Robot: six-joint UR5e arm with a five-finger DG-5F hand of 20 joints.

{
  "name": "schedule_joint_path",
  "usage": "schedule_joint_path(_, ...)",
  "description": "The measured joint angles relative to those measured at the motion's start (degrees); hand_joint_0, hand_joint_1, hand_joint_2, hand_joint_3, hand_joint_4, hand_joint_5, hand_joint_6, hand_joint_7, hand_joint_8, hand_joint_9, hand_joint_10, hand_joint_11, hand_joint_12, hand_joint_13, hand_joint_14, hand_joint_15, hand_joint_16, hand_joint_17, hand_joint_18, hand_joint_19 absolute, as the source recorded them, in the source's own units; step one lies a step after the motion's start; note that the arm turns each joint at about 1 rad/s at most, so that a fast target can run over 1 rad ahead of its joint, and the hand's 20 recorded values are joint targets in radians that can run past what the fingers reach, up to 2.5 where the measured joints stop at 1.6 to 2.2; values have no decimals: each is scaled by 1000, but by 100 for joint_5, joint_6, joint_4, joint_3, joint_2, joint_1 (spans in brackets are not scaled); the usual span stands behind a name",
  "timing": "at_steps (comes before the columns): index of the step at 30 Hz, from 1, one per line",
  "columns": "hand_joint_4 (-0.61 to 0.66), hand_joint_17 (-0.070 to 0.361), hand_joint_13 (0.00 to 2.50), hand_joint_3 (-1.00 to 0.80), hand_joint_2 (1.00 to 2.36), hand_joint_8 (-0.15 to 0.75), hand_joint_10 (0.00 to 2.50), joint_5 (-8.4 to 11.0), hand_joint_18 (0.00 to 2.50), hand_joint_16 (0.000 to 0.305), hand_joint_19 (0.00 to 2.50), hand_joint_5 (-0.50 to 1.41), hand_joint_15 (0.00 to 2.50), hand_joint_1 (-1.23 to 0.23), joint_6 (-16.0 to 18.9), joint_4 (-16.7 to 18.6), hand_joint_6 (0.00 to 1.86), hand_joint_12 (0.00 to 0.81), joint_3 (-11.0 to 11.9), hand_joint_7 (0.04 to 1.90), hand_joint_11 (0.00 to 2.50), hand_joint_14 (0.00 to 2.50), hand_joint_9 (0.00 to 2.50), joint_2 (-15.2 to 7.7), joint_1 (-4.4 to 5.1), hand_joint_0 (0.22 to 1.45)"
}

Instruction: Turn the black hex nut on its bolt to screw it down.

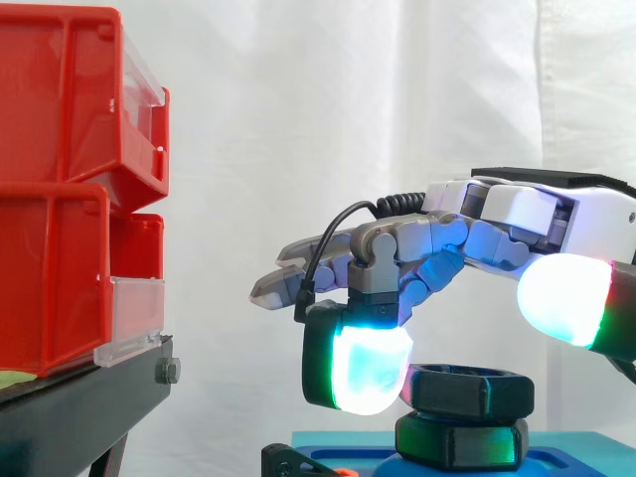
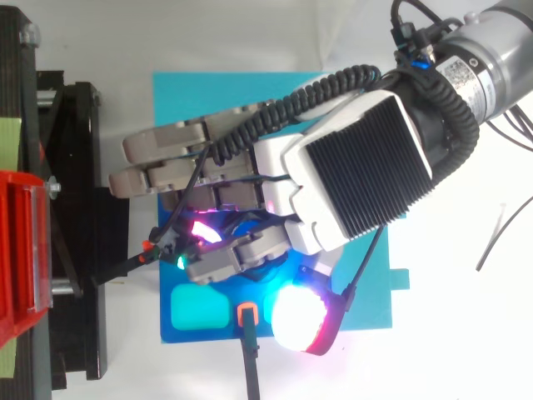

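Closest to the side camera is the hand's [image 1: 497,224] thumb pad [image 1: 561,298], glowing white with a red and green rim. It hangs above the nut's top and apart from it. In the top view this pad lies near the front edge of the blue plate [image 2: 183,100], next to one small orange-and-black clip [image 2: 247,314].

Just behind it is the black hex nut [image 1: 472,390], low and to the right of centre in the side view, under the hand. It is a thick, matte black piece with flat faces and softened corners, lying level. It is stacked straight onto a second hex body [image 1: 462,442], dark too but washed with green light, which stands on the blue plate. That makes two hex pieces, one above the other.

The hand is partly closed. One finger hooks down and its cyan-white pad [image 1: 363,366] presses against the nut's left face, so the hand bears on the nut from that side. Two fingers reach out straight to the left, above the nut. From above, a magenta glow shows beneath the hand.

Off to the left, two red bins [image 1: 60,99], one stacked on the other, sit on one black stand [image 1: 79,402]. Farthest back hangs the white curtain [image 1: 348,119]
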Motion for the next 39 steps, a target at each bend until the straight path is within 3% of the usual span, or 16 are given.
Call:
schedule_joint_path(21,244,129,492,-500,1000,291,4,-161,381,58,107,-39,0,-57,33,116,503,378,0,1338,134,1,870,0,-143,485)
schedule_joint_path(27,263,132,500,-500,1000,297,4,-159,393,59,101,-42,0,-104,358,227,503,383,58,1301,133,1,874,0,-163,474)
schedule_joint_path(35,309,141,507,-500,1000,312,4,-97,420,63,74,-52,0,-200,743,176,504,401,399,1209,126,0,866,2,-68,439)
schedule_joint_path(39,315,146,502,-500,1000,313,4,97,421,65,78,-55,0,-179,851,74,504,409,486,1179,114,0,858,1,41,424)
